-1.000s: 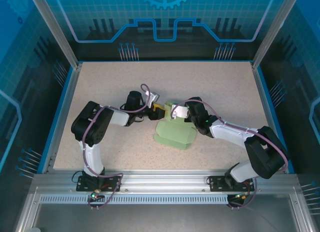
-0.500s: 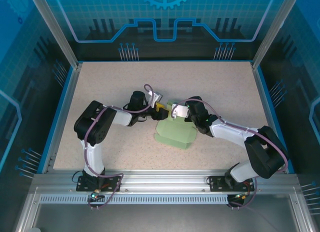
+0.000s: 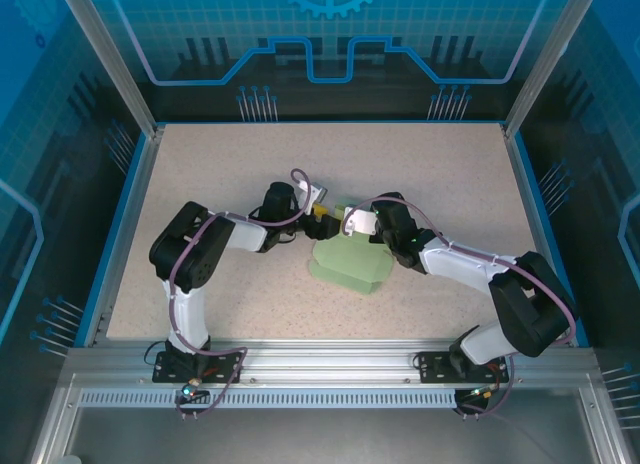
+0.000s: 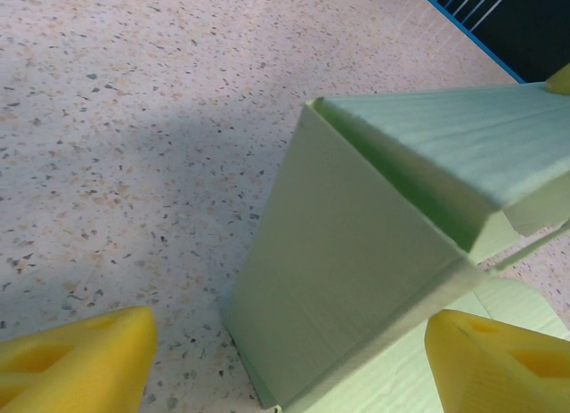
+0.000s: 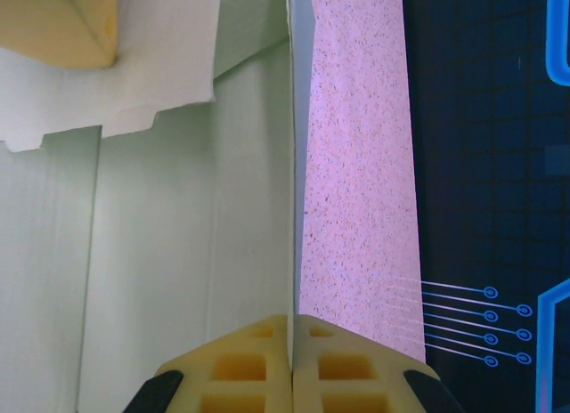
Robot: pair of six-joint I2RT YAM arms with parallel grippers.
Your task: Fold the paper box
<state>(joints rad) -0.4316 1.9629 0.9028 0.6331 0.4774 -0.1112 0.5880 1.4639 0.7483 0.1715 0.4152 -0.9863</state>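
**A:** Where is the box?

**B:** The box lies on the table, about midway between its side edges, with bare speckled top all round it. It is half made. The near part lies flat, and at the far end a panel stands up.

**A:** What does that far end look like close up?

**B:** From the left wrist, the standing panel rises from the flat card. A second panel is folded over its top edge and slopes away to the right. A small flap hangs off that panel's right end.

**A:** Who has hold of it?

**B:** The right gripper. It sits at the box's far end, on the right side. Its fingers are pressed together, and the thin edge of a box panel runs straight into the seam between them. So it is clamped on the box.

**A:** And the left gripper?

**B:** The left gripper is at the box's far-left corner, just beside the right one. Its yellow fingers stand wide apart, with the box's upright panel in the gap between them. I cannot tell whether either finger touches the card.

**A:** How do the arms come in?

**B:** Both bend in low over the table towards the box's far end. The left arm comes from the box's left and the right arm from its right.
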